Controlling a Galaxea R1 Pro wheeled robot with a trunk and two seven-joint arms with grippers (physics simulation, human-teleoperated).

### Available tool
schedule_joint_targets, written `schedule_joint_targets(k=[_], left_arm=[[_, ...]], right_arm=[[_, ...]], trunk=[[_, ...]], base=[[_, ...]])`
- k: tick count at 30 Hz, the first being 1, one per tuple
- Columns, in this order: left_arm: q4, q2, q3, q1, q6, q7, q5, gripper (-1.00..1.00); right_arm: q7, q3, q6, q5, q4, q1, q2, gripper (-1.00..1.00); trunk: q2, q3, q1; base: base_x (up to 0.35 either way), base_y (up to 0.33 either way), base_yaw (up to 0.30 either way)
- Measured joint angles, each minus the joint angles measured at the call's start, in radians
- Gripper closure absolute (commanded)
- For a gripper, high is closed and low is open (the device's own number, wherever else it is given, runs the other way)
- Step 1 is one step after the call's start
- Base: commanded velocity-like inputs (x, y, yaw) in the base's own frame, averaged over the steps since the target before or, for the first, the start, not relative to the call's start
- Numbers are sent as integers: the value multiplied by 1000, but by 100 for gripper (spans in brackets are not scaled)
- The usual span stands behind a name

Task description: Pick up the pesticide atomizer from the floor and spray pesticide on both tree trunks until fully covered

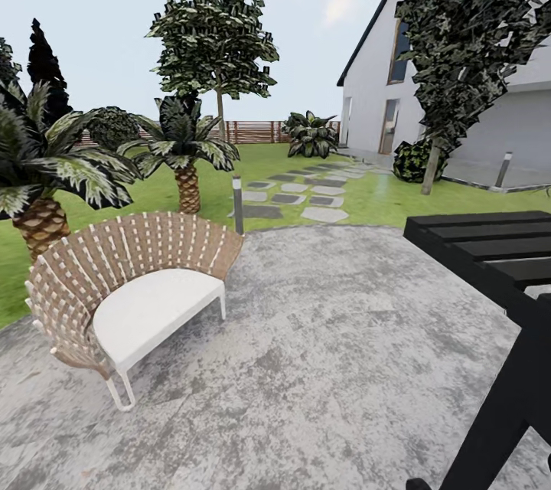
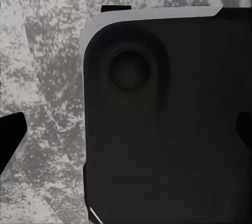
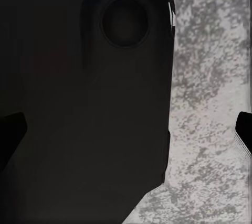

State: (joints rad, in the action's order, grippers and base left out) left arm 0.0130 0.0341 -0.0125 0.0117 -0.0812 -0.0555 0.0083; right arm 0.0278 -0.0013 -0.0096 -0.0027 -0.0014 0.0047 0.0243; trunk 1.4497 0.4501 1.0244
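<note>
Head view: the robot is standing on a mottled grey paved patio (image 1: 344, 367). A woven round chair (image 1: 122, 276) with a white seat cushion is sitting on the paving at the left. A black slatted table (image 1: 490, 245) with an angled leg is occupying the right edge. Beyond the patio a green lawn (image 1: 383, 199) is showing, crossed by a path of pale stepping stones (image 1: 302, 195) leading toward a white house (image 1: 459, 92). A short bollard lamp (image 1: 237, 205) is standing at the patio edge.

Task's things: two trees are showing. One tree (image 1: 216, 38) with a slim trunk is rising behind a short palm (image 1: 184, 149), well apart from the robot, near a slatted wooden fence (image 1: 252, 132). A second tree (image 1: 474, 31) with dense dark foliage is standing at the right, in front of the house, its trunk (image 1: 432, 168) tilting slightly beside a dark bush (image 1: 413, 161). A larger palm (image 1: 42, 168) is sitting at the left edge. The atomizer cannot be located in these views.

Left wrist view: a dark rounded robot body panel (image 2: 168, 119) is blocking most of the frame, with grey paving behind. Dark fingertips (image 2: 10, 135) are peeking in at both side edges, apart from each other; the left claw is standing apart and holding nothing.

Right wrist view: same dark panel (image 3: 84, 103), paving alongside. Fingertips (image 3: 244, 129) are showing at both side edges; the right claw is spread, holding nothing.
</note>
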Motion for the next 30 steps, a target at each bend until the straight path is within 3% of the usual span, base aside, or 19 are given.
schedule_joint_targets(k=[30], left_arm=[[0, 1, 0, 0, 0, -2, 0, -100]], right_arm=[[0, -3, 0, 0, -1, 0, 2, -100]], trunk=[[0, 0, 0]], base=[[334, 0, -8]])
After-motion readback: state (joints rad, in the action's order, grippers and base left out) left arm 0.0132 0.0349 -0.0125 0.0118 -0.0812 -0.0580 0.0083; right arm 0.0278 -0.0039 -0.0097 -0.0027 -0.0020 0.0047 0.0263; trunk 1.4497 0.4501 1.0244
